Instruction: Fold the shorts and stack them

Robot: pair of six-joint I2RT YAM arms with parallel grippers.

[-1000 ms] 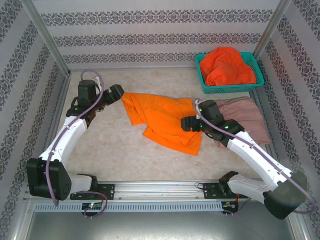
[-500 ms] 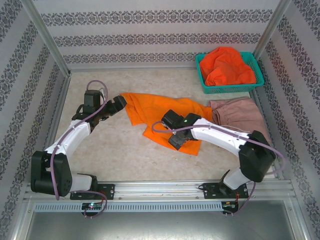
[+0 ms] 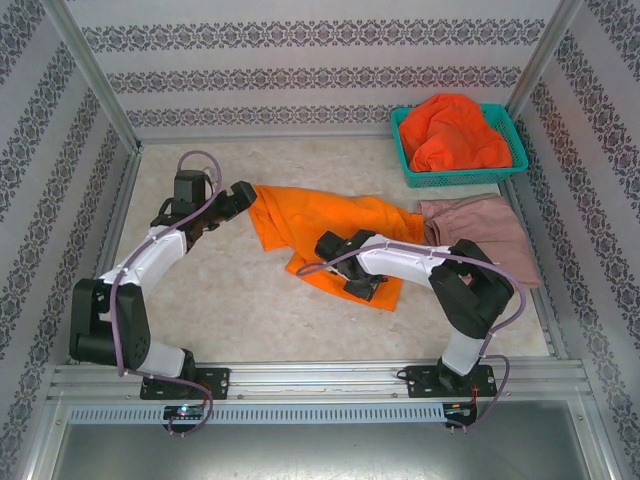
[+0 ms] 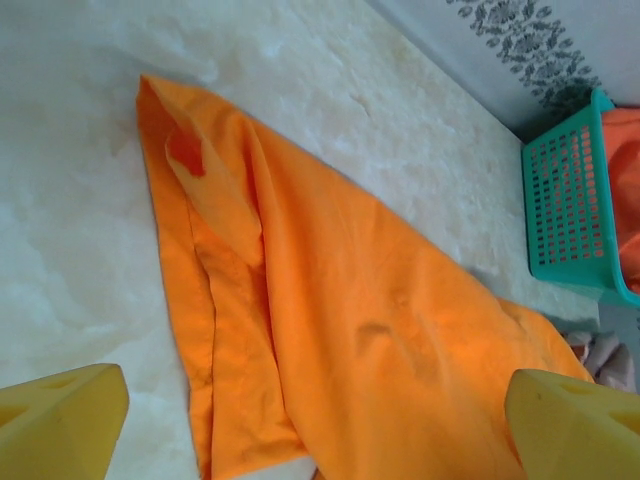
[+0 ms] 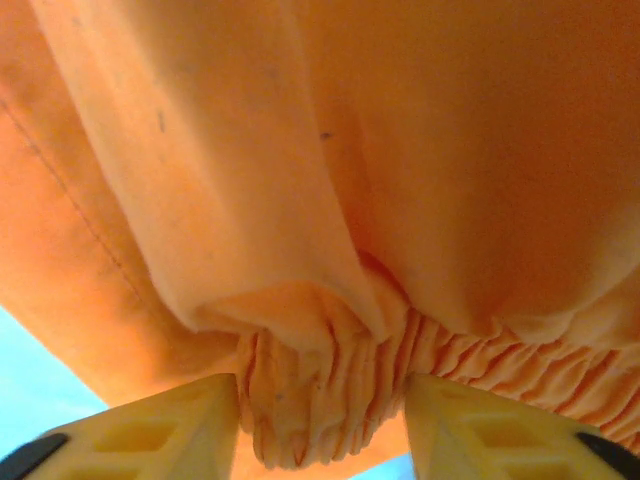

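A lab robot cell: aluminium frame (image 3: 92, 75), wallpapered panels (image 3: 320, 75), marbled tabletop (image 3: 240, 310).

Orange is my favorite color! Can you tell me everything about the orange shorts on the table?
The orange shorts are soft, thin cloth, lying crumpled and partly folded over on the table. The right gripper pinches their gathered, stretchy waist at the near edge. The open left gripper hangs by the left corner. Their right end lies beside the pink shorts.
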